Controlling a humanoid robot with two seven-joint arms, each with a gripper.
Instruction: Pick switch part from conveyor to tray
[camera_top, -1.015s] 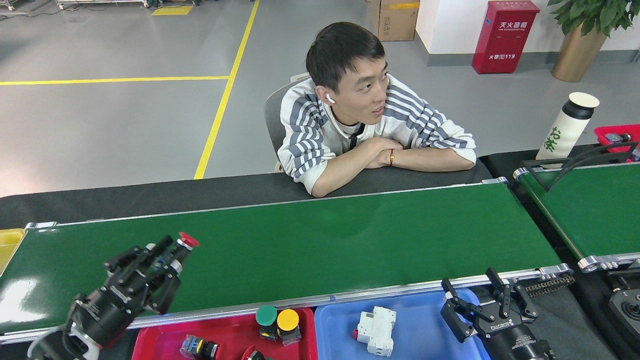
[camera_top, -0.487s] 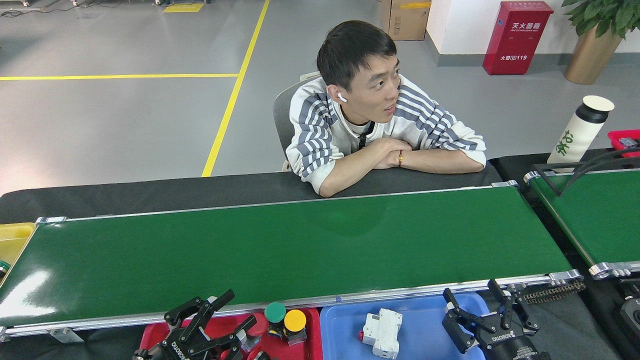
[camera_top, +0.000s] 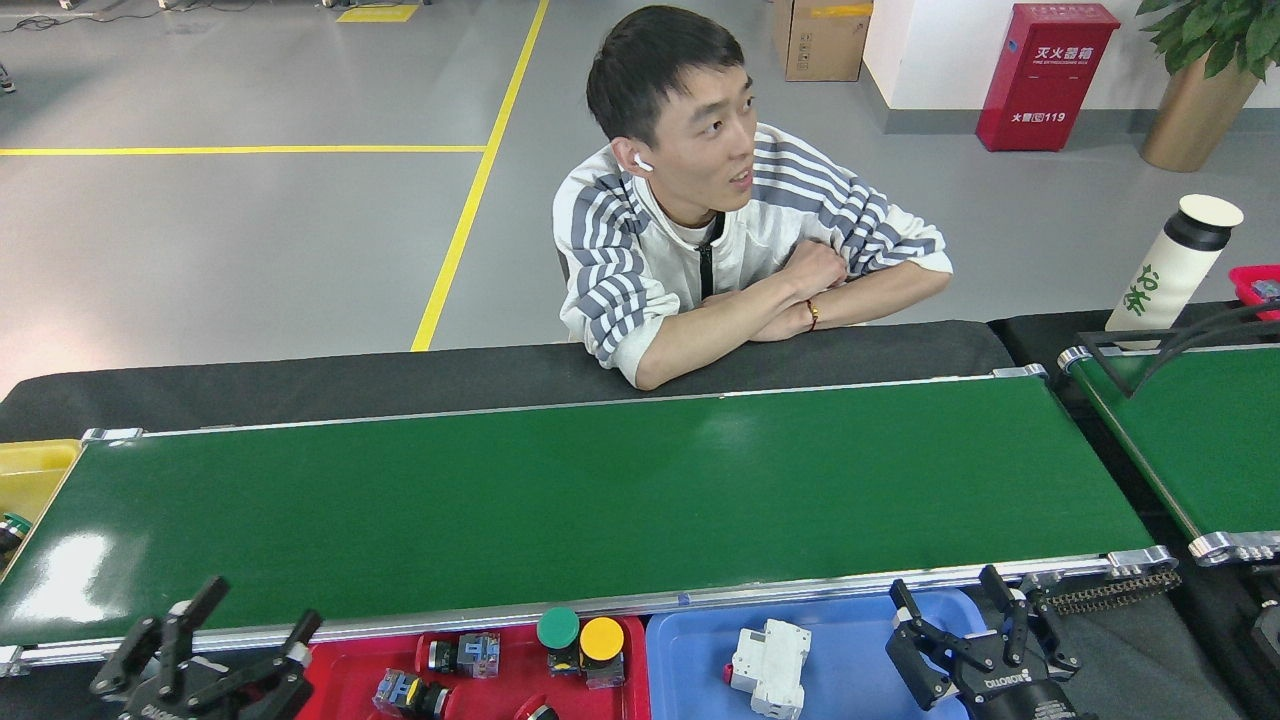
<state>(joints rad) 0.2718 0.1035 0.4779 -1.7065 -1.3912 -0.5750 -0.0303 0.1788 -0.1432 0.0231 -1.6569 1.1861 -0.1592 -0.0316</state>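
The conveyor (camera_top: 600, 500) runs across the head view, and its green belt carries nothing. In front of it a red tray (camera_top: 335, 690) holds several switch parts. One switch part (camera_top: 462, 653) lies on its side near the tray's back edge, beside a green-capped button (camera_top: 558, 628) and a yellow-capped one (camera_top: 602, 638). My left gripper (camera_top: 240, 615) is at the bottom left, just left of the red tray, open and empty. My right gripper (camera_top: 950, 600) hangs open and empty over the right end of the blue tray (camera_top: 860, 650).
A white breaker block (camera_top: 770, 665) lies in the blue tray. A person leans folded arms (camera_top: 760, 320) on the black table behind the belt. A second green belt (camera_top: 1200, 440) and a white bottle (camera_top: 1170, 265) are at the right, and a yellow bin (camera_top: 30, 470) at the left.
My left gripper carried a red-capped switch part from above the belt down to the red tray, let it go and drew back left, open. The person sat up. The view shifted slightly.
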